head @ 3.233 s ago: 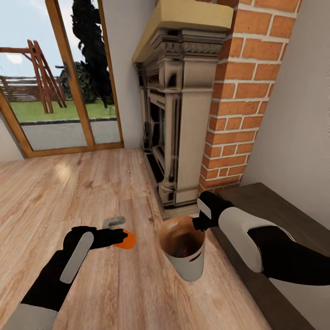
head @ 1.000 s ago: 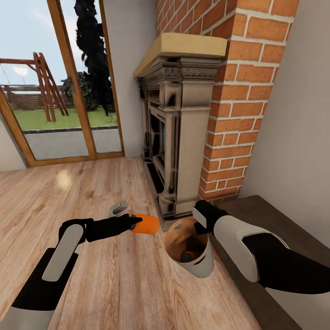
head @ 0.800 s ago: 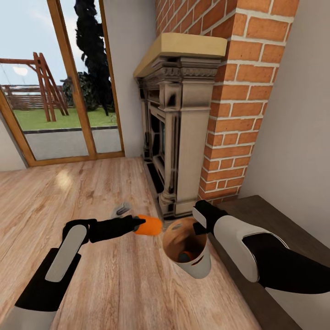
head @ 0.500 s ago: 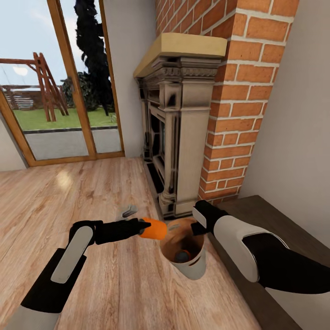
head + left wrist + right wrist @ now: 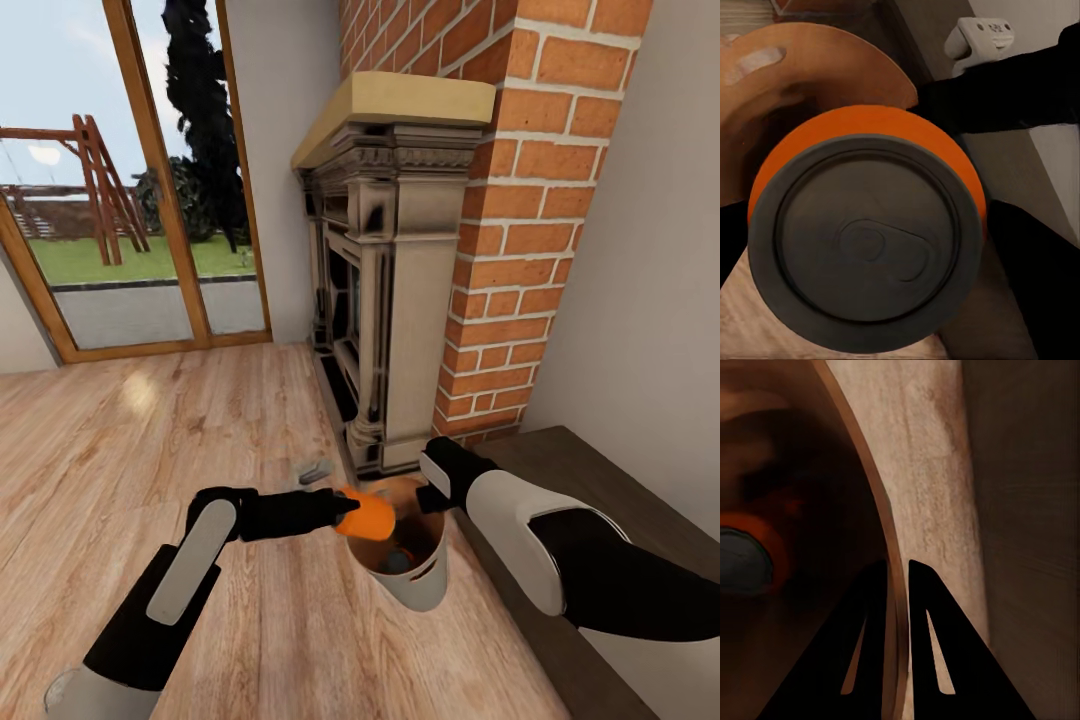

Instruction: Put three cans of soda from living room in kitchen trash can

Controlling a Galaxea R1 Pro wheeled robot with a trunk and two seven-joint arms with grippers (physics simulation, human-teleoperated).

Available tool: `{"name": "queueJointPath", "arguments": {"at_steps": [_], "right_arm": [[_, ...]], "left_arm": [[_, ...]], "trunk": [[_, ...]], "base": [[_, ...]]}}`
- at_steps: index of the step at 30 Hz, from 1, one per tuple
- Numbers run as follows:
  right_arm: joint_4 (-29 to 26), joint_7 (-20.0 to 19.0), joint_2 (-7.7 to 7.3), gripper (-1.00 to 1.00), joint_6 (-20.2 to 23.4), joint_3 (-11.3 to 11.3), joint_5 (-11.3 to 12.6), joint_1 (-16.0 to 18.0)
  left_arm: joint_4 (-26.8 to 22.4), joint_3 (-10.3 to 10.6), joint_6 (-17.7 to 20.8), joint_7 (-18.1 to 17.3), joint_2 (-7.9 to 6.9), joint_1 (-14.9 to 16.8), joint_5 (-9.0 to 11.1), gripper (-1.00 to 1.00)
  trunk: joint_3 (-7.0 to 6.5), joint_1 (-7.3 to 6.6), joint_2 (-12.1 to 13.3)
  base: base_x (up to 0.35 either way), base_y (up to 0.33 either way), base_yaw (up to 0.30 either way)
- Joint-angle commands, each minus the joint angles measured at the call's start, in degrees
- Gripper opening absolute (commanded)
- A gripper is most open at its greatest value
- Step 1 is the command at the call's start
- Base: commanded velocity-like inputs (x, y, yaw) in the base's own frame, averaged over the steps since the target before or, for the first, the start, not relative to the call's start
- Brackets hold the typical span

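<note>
Over bin mouth: L gripper (image 5: 338, 511) clamps orange can (image 5: 366, 517) by its end, light, rigid, slick-walled; R gripper (image 5: 897, 577) pinches trash can (image 5: 412, 580) rim.

We note a light wood plank floor (image 5: 150, 450). On it stands the brick fireplace (image 5: 400, 280), ahead; a dark low bench (image 5: 600, 470) lies along the right wall.

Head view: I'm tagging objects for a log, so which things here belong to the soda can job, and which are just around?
Part of the job:
- orange can, held by the left gripper over the bin's rim
- tash can, its rim pinched by the right gripper
- one can inside it

Just around:
- fireplace
- glass doors
- dark bench
</note>
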State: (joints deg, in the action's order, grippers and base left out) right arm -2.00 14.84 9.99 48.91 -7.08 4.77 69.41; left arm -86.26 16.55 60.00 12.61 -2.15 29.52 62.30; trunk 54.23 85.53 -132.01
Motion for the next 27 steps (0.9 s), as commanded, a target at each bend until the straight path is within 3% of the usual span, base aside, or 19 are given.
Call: {"name": "queueJointPath", "arguments": {"at_steps": [1,5,7,12,17,27], "right_arm": [[-0.03,-0.15,0.0,-1.0,-0.04,0.04,0.07,0.03],[-0.03,-0.15,0.0,-1.0,-0.04,0.04,0.07,0.03],[-0.03,-0.16,0.0,-1.0,-0.04,0.04,0.07,0.03],[-0.03,-0.2,0.0,-1.0,-0.04,0.04,0.07,0.03],[-0.03,-0.41,0.0,-1.0,-0.04,0.04,0.07,0.03],[-0.03,-2.38,0.0,-1.0,-0.04,0.04,0.08,0.03]], "left_arm": [[0.79,0.65,0.0,0.02,0.36,0.0,-0.12,-1.0],[3.38,2.3,0.0,0.04,1.88,0.01,-0.35,-1.0],[5.13,3.41,-0.21,0.02,3.02,0.05,-1.67,-1.0],[8.95,4.86,-2.08,-0.09,6.27,0.09,-7.47,-1.0],[10.29,5.44,-4.51,-0.08,7.07,0.09,-9.02,-1.0],[11.04,7.28,-7.59,-0.04,7.28,0.11,-9.7,-1.0]], "trunk": [[-0.01,-0.01,-0.01],[-0.01,-0.01,-0.01],[-0.01,-0.01,-0.01],[-0.01,-0.01,-0.01],[-0.01,-0.01,-0.01],[-0.01,-0.01,-0.01]], "base": [[0.0,0.0,0.0],[0.0,0.0,0.0],[0.0,0.0,0.0],[0.0,0.0,0.0],[0.0,0.0,0.0],[0.0,0.0,0.0]]}}
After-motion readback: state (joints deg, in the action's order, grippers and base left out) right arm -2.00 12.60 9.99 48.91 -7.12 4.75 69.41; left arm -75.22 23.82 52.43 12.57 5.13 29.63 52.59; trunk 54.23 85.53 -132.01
